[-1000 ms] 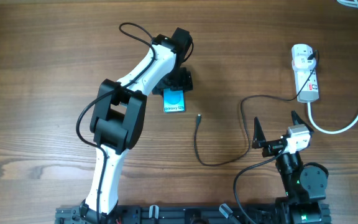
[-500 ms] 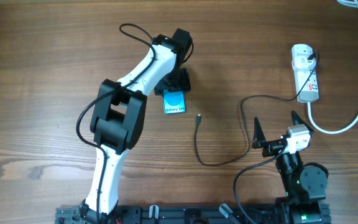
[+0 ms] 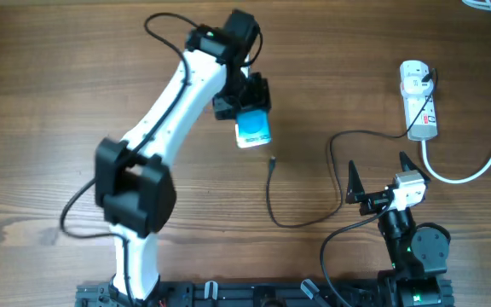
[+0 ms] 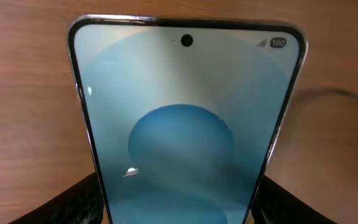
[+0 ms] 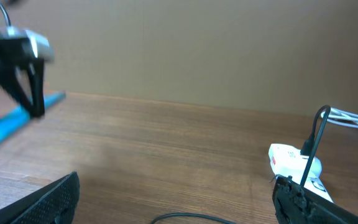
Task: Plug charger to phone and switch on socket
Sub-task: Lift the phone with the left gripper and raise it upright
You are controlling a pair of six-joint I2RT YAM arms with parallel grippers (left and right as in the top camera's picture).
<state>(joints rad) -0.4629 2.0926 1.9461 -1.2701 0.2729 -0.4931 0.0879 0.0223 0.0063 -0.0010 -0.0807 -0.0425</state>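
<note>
My left gripper [image 3: 244,109] is shut on the phone [image 3: 253,128], holding it lifted and tilted above the table; its blue-turquoise screen fills the left wrist view [image 4: 185,124], with my fingers at its two sides. The phone also shows at the far left of the right wrist view [image 5: 14,118]. The charger, a thin black cable [image 3: 301,217], lies curved on the table with its plug tip [image 3: 273,160] just below-right of the phone. The white socket strip [image 3: 419,101] lies at the back right and shows in the right wrist view [image 5: 294,163]. My right gripper [image 3: 376,181] is open and empty.
A thick white cord [image 3: 484,162] loops from the socket strip along the right edge of the table. The black cable runs from the strip past my right gripper.
My left arm has lifted the phone off the table and swung it a little right and toward the cable tip. The right arm has not moved.
</note>
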